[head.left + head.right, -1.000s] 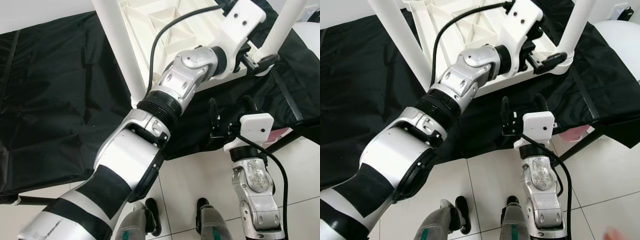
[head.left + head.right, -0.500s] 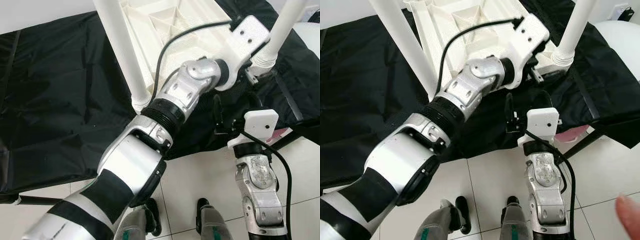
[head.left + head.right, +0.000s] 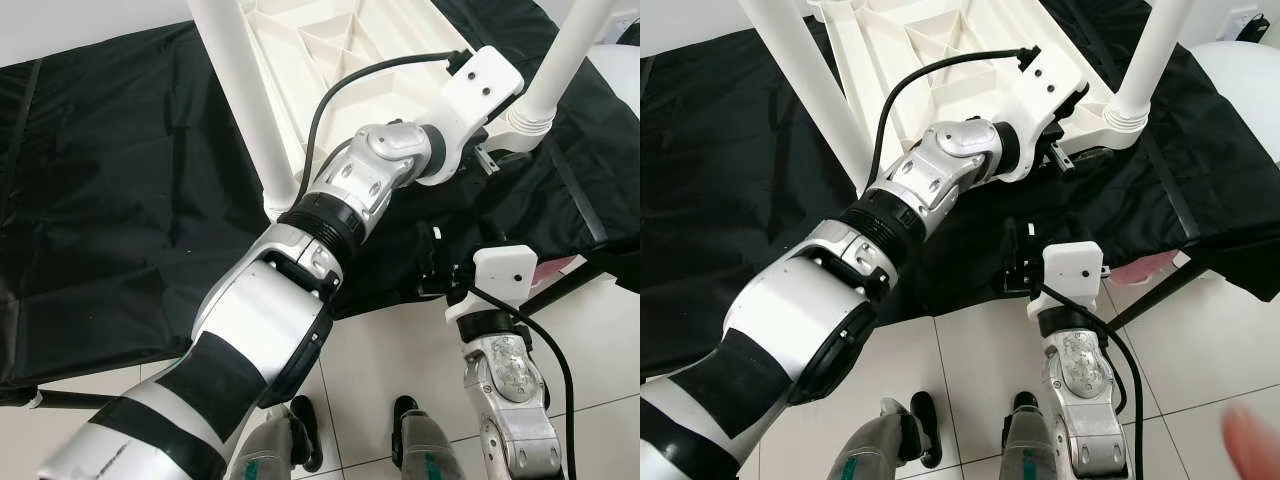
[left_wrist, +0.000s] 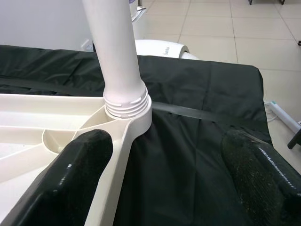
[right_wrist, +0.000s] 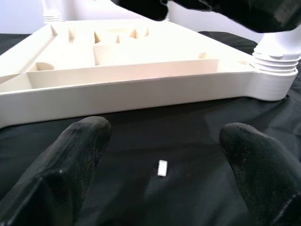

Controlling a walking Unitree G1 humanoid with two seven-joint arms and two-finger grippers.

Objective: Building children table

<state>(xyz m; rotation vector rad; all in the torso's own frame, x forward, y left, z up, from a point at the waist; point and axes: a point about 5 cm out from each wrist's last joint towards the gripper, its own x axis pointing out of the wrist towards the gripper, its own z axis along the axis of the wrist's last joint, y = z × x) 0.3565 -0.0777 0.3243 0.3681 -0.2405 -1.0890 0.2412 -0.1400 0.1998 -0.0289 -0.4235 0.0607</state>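
Children's table [image 3: 330, 60] lies upside down on my black-covered bench [image 3: 110, 190], its near right leg [image 4: 113, 47] standing upright in the corner socket. My left tool [image 4: 164, 179] gapes beside it, nearer; the right tool [image 5: 160, 160] hangs released, short of the edge.

An indoor room with a domestic look is shown: pale glossy square floor tiles [image 3: 380, 350] with thin grout lines and a plain white wall [image 3: 90, 25]. A black plastic sheet [image 3: 110, 190] is spread over a low black-framed surface as a makeshift assembly spot. An upturned white ribbed plastic children's tabletop [image 3: 940, 50] with round white legs [image 4: 113, 42] is laid on it.
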